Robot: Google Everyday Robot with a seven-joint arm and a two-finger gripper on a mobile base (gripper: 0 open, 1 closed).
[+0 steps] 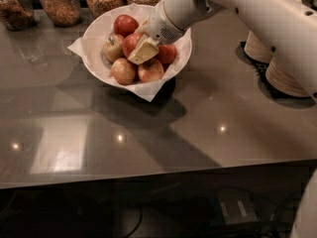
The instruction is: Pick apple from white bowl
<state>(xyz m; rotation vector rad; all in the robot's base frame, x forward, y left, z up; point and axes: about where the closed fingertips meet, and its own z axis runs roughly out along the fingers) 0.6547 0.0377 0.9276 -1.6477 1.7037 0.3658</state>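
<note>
The white bowl (96,29), lined with crinkled white paper whose corners stick out past the rim, stands at the back middle of the dark table. It holds several red and yellow-red apples: one at the back (126,24), one at the left (112,47), and two at the front (123,70) (150,70). My gripper (142,51) reaches down into the bowl from the upper right. It sits among the apples, against a red apple (130,42) in the middle. The white arm covers the bowl's back right rim.
Glass jars of grain (60,4) stand in a row along the back edge, just behind the bowl. Stacked beige disposable bowls (283,76) stand at the right, partly behind my arm. The table's front edge (148,175) runs across the lower part of the view.
</note>
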